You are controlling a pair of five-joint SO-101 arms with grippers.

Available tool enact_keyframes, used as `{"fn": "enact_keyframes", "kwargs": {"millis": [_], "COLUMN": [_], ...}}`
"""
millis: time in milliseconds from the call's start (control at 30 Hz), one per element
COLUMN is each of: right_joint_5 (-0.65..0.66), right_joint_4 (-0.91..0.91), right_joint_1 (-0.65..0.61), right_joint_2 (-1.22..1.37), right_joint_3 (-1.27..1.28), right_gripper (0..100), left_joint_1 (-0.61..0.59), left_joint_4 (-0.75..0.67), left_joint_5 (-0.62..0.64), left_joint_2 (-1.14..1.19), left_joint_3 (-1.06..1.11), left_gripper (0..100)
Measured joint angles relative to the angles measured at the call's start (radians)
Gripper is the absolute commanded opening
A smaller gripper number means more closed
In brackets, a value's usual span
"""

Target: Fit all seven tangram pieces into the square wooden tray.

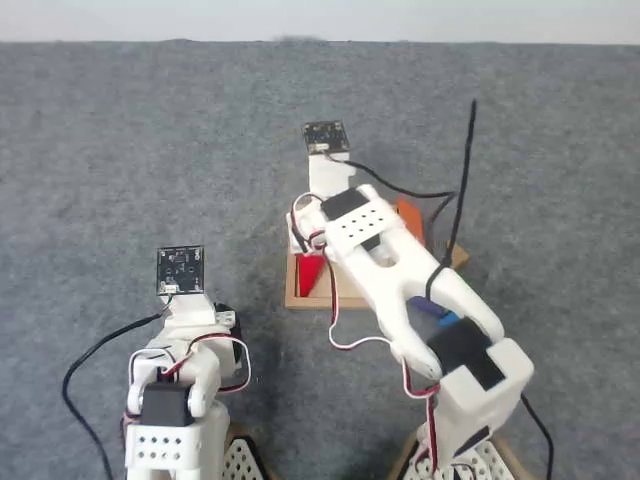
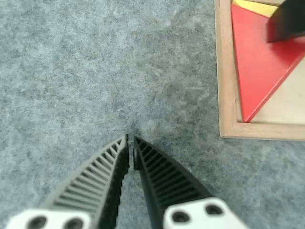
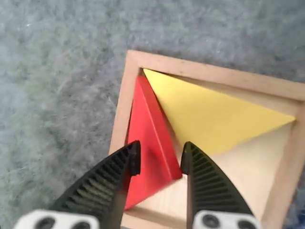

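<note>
Carpet [image 2: 71, 71] lies under the left claw [image 2: 129, 143], tips together, near the tray [image 2: 226, 71]. Farther out the right claw [image 3: 159, 155] hangs, tips apart, over the red triangle [image 3: 145, 119], seated in the tray beside the yellow triangle [image 3: 205, 114]; a clumsy dip could wedge red up onto yellow

Tray [image 3: 205, 71] is pale matt wood; red piece [image 3: 151, 126] and yellow piece [image 3: 209, 114] are smooth and satin; worktop [image 2: 71, 71] is rough grey cloth.

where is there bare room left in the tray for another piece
Bare wood floor lies between the yellow triangle, the red triangle and the tray rim. The red side is crowded: the right gripper hangs open over it.
</note>
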Motion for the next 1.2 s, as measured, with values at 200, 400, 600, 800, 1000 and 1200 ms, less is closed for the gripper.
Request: {"fn": "enact_keyframes", "kwargs": {"millis": [200,400,600,800,1000,1200], "right_joint_5": [0.029,0.075,0.16,0.334,0.505,0.598], "right_joint_4": [0.029,0.04,0.095,0.232,0.284,0.261], "right_joint_1": [0.017,0.017,0.083,0.276,0.404,0.497], "right_joint_2": [-0.046,-0.097,-0.161,-0.311,-0.379,-0.385], "right_joint_3": [0.0,0.0,0.0,0.034,0.241,0.394], "right_gripper": [14.7,14.7,14.7,14.7,14.7,14.7], "left_joint_1": [0.0,0.0,0.0,0.0,0.0,0.0], "left_joint_4": [0.0,0.0,0.0,0.0,0.0,0.0], "left_joint_5": [0.0,0.0,0.0,0.0,0.0,0.0], "left_joint_2": [0.0,0.0,0.0,0.0,0.0,0.0], "left_joint_3": [0.0,0.0,0.0,0.0,0.0,0.0], "left_gripper": [1,1,1,1,1,1]}}
